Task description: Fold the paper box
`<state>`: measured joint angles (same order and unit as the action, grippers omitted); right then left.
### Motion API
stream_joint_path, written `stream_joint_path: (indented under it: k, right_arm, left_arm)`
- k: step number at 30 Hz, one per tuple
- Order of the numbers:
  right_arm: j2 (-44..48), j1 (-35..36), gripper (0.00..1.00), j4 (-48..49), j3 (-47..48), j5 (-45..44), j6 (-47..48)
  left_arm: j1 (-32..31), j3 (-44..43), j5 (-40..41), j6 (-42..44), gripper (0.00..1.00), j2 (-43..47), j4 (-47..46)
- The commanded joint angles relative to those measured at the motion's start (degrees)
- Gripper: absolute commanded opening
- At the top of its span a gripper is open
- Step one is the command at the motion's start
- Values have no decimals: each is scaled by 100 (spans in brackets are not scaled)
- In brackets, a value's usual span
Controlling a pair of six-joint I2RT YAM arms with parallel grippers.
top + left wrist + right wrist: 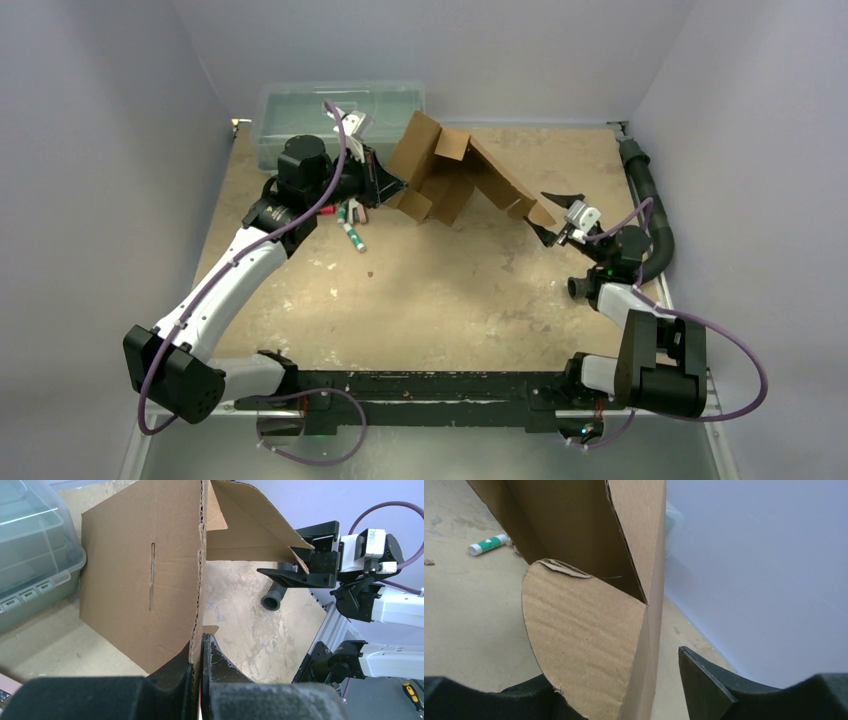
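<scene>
Box [455, 175] at twelve o'clock, likely light, stiff; left gripper [385, 185] pinches its edge; right gripper [553, 216] gapes around its flap

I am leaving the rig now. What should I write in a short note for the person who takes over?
Left gripper: shut on one edge of the paper box.
Right gripper: open, one jaw on each side of the opposite end flap, not gripping.
Box: to the right of the plastic bin, panels bent up like a tent.
Done: some creases are started.
Left: raise the walls, tuck the flaps, close the lid.
</scene>
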<state>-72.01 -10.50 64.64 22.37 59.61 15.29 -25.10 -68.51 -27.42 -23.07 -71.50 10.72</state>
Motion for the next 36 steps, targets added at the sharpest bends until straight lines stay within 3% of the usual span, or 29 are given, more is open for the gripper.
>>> stream_joint_path:
  k: [1,8,15,18,21,23,24,26,27,31,36]
  right_arm:
    - [-63,22,63,-88,-66,-170,327]
    - [-287,26,52,135,-62,-187,230]
    - [-8,26,13,708,-171,149,-178]
    - [526,-17,0,312,-86,282,-171]
    - [993,-80,0,-484,298,541,-376]
    - [1113,-126,0,-1642,882,702,-534]
    - [1152,-121,0,-2942,1362,689,-71]
    - [1078,11,0,-6478,2612,271,2108]
    - [995,117,0,-7647,3124,105,2723]
    - [788,163,0,-9931,4482,-461,3228]
    - [772,163,0,-11222,5458,-714,3093]
  left_arm:
    - [84,162,-8,-101,0,-74,137]
    - [100,190,-38,-104,0,-66,132]
    - [110,182,-69,-117,0,-33,123]
    - [119,136,-105,-144,0,-7,150]
    - [128,38,-108,-145,0,34,242]
    - [145,-26,-59,-117,0,57,319]
    - [152,-53,-23,-84,0,73,376]
    - [170,-106,73,-50,0,92,477]
    - [180,-103,95,-54,0,113,485]
    - [188,-56,79,-184,0,132,495]
    - [190,89,208,-379,0,260,501]
